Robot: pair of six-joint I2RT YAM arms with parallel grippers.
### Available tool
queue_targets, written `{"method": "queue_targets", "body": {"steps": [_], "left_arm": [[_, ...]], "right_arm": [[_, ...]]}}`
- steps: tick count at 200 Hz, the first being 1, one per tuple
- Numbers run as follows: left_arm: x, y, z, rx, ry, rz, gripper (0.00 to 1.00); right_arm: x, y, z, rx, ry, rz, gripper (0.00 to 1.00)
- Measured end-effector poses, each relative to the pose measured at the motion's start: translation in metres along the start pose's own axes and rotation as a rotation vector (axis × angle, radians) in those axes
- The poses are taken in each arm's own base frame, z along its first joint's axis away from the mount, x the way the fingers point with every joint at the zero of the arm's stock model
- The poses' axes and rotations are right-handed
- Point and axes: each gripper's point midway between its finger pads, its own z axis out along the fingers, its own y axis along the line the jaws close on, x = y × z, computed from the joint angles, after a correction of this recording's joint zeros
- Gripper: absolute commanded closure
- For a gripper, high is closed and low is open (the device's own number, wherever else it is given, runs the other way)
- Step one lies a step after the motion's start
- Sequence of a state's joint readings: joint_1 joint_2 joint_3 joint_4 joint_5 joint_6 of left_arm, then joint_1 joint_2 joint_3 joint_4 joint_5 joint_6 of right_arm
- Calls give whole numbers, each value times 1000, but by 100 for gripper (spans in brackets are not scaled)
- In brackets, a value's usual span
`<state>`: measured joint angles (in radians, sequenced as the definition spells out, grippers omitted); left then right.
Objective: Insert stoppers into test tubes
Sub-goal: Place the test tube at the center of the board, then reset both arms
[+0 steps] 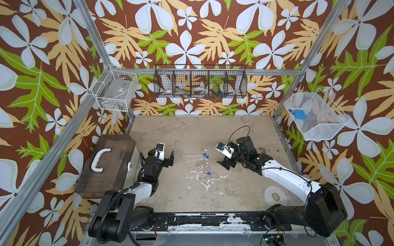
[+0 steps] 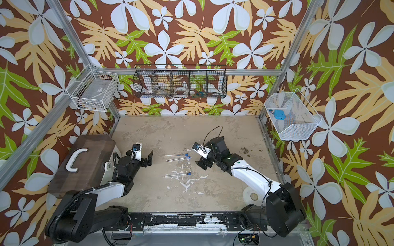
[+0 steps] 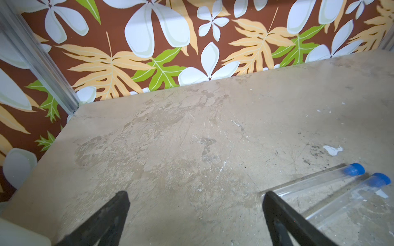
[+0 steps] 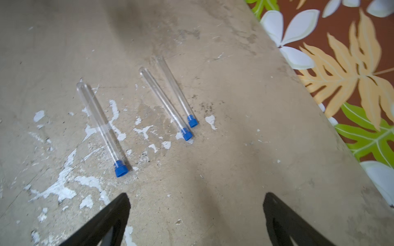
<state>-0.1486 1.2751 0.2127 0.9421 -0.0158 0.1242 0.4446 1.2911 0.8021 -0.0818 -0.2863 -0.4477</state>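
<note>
Three thin clear test tubes (image 4: 168, 102), tiny bright-blue stoppers (image 4: 187, 134) seated, lie on the beige desk (image 4: 234, 149) ahead of the spread, empty right hand (image 4: 196, 196); the left hand (image 3: 195, 194) is likewise spread. Likely light, slick, breakable: pinch mid-tube.

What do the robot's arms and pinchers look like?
The left arm and right arm are black with white shells. The left gripper and right gripper each have two black, pointed fingers. A ribbed black hose follows the left arm; thin black cables loop over the right, which has a green dot.
</note>
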Motion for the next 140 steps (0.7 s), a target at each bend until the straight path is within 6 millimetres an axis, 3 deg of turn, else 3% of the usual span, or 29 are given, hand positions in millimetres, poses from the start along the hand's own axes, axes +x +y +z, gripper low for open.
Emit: {"method": "queue_targets", "body": {"steps": [27,55,78,90,111,140], "left_arm": [[19,-2,-10,2,-3,0,0],[11,2,-21,-16,-81,-19,0],[24,10,-27,-51,-86,-48,0],[27,11,-28,-57,-87,-48,0],[5,15,-25,-75,-156,-59,0],[-8,27,-11,-137,-170,-94,0]], "right_arm": [[42,-51,-16,208,-7,200,1],[92,-76,-31,376,-11,359,1],[128,-90,-42,499,-19,464,0],[137,-96,-46,545,-35,488,0],[150,-107,-56,631,-71,515,0],[164,-116,-66,719,-117,540,1]]}}
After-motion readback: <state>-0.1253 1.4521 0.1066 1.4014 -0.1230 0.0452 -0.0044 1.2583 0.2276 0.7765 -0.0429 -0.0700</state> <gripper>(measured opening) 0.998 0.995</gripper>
